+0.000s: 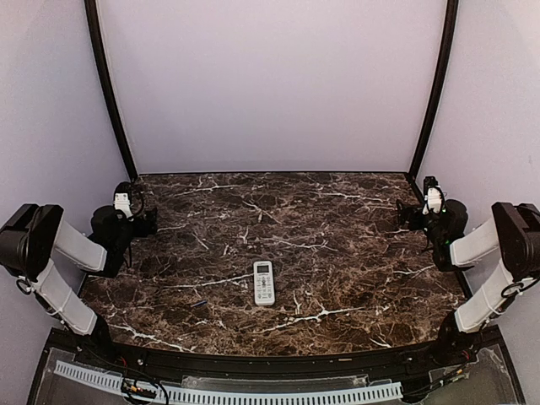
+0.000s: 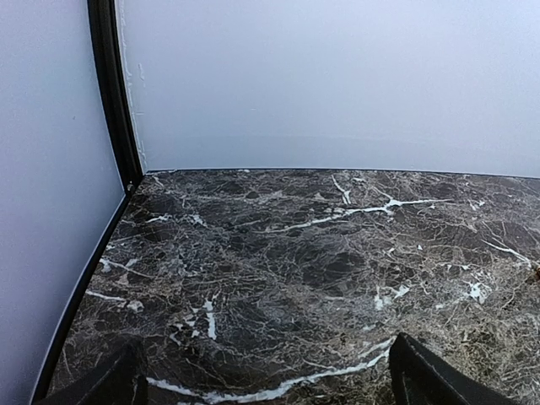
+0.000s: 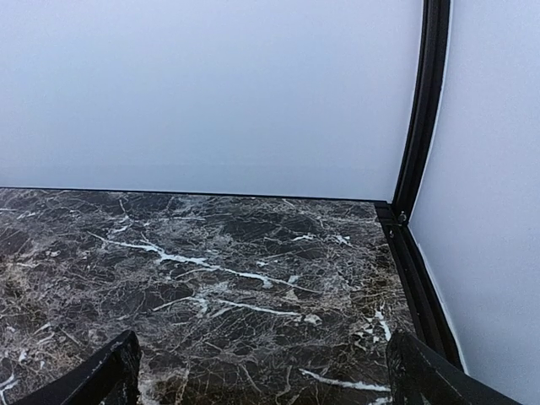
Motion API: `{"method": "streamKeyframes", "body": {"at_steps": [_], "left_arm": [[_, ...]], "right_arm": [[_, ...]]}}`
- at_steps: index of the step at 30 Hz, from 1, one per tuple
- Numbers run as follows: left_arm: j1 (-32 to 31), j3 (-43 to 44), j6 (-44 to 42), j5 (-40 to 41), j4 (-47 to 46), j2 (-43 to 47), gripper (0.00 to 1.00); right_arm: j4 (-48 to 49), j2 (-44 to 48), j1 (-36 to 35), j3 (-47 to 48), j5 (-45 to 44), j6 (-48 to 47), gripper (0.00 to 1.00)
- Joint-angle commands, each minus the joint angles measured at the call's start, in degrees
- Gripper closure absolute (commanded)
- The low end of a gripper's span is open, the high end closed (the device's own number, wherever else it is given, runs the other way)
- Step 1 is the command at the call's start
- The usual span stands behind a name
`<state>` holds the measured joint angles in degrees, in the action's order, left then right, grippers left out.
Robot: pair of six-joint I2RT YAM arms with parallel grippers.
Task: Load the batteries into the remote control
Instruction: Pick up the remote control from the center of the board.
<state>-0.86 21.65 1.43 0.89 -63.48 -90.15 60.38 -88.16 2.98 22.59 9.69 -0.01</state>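
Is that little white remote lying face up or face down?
Face up: the slim white rectangular remote control shows its display window and buttons from above.

Lab booth: white walls point(image 1: 270, 84), marble tabletop point(image 1: 354, 236)

The flat marble-look tabletop point(image 1: 354, 253) is dark brown, streaked all over with thin white and tan veins, and the slim rectangular plastic remote control point(image 1: 264, 285) is white with a dark grey display window point(image 1: 263, 268). The smooth enclosure walls point(image 1: 270, 84) are pale lavender-grey, edged by glossy black curved frame posts point(image 1: 108, 93). The left gripper point(image 2: 270, 375) and right gripper point(image 3: 261, 371) are black, on black arms point(image 1: 34, 240) with white link covers point(image 1: 63, 299).
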Motion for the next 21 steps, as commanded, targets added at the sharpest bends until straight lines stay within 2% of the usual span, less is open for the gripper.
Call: {"method": "streamKeyframes", "body": {"at_steps": [1,8,10,11,14,17,18,20,21], "left_arm": [[0.42,1.16,-1.08,-0.63,-1.84,-0.19,0.01],[0.42,1.20,-1.08,-0.63,-1.91,-0.15,0.01],[0.42,1.14,-1.08,-0.62,-1.91,-0.20,0.01],[0.42,1.17,-1.08,-0.62,-1.91,-0.18,0.01],[0.53,1.60,-1.08,-2.53,-1.10,-0.06,0.01],[0.47,4.80,-3.33,-5.33,7.00,3.88,0.01],[0.44,8.61,-3.22,-4.48,15.99,6.93,0.01],[0.27,13.19,0.23,-1.91,24.49,11.74,0.01],[0.21,14.01,1.29,-2.10,25.40,13.50,0.01]], "right_arm": [[2.54,-0.61,-0.33,0.86,0.75,-0.78,0.02],[3.38,-0.45,-0.27,0.52,0.76,-0.70,0.02],[1.92,3.19,-0.74,-0.01,-0.31,-0.77,0.02],[-2.76,6.87,-1.11,0.76,-1.50,-0.51,0.02],[-26.37,17.17,-1.28,7.84,-1.83,7.08,0.02],[-34.43,21.74,-3.47,10.60,6.18,14.35,0.10],[-35.59,22.81,-5.64,11.06,6.92,15.82,0.13],[-40.28,24.17,-11.44,13.02,4.48,18.11,0.17],[-43.57,24.19,-15.23,14.51,0.87,18.87,0.18]]}}
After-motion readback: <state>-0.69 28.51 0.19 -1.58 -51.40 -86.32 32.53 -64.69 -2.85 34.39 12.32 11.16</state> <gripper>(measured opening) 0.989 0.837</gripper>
